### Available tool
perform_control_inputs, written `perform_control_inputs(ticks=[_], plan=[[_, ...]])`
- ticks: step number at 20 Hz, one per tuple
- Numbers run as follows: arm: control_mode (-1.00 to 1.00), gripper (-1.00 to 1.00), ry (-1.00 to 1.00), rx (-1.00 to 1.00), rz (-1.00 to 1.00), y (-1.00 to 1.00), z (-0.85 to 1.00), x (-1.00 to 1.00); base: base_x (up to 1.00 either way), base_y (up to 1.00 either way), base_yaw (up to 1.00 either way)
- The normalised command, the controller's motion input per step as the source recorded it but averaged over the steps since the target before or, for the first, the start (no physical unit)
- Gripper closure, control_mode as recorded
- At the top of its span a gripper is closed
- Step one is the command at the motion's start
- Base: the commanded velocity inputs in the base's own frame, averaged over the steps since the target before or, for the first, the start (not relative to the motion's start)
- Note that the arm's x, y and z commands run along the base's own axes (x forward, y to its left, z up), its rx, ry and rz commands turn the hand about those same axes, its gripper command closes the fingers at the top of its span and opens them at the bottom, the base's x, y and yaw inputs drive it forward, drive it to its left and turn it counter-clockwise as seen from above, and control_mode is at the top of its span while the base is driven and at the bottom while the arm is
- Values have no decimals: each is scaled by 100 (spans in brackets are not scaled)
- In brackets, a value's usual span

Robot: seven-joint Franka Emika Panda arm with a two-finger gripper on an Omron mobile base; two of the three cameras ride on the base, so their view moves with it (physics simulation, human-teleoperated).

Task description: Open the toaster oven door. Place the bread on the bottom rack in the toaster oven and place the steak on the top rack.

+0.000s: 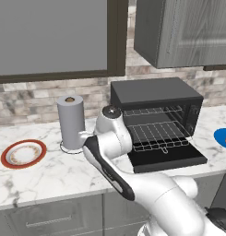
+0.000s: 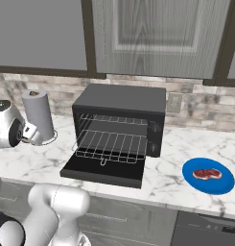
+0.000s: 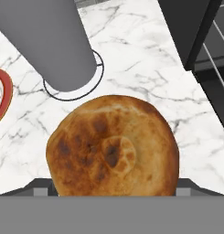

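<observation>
Hand view — bread [image 3: 113,146] clamped in pincer [image 3: 114,187], above counter [image 3: 145,73] beside paper-towel roll [image 3: 49,41]

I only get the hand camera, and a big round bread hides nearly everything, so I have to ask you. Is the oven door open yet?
Observer: Yes. The toaster oven door is folded down flat in front of the toaster oven.
Operator: Where is the steak?
Observer: The steak lies on a blue plate on the counter, to the right of the oven.
Operator: Is there food on the racks?
Observer: No. The top rack and the bottom rack are both bare, and the bottom one sticks out over the door.
</observation>
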Motion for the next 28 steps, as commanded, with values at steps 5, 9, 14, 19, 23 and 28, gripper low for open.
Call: perform_control_inputs(ticks=[5,9,14,19,23,28], plan=[[-100,100,1,5,0,-100,23,0,0,0,0],[-100,100,2,2,0,-100,0,0,0,0,0],[-100,100,9,0,0,-95,0,9,0,0,0],[-100,100,6,-10,1,-72,2,5,0,0,0],[-100,100,0,-11,6,-80,0,13,0,0,0],[-100,100,-3,-2,0,-86,0,13,0,0,0]])
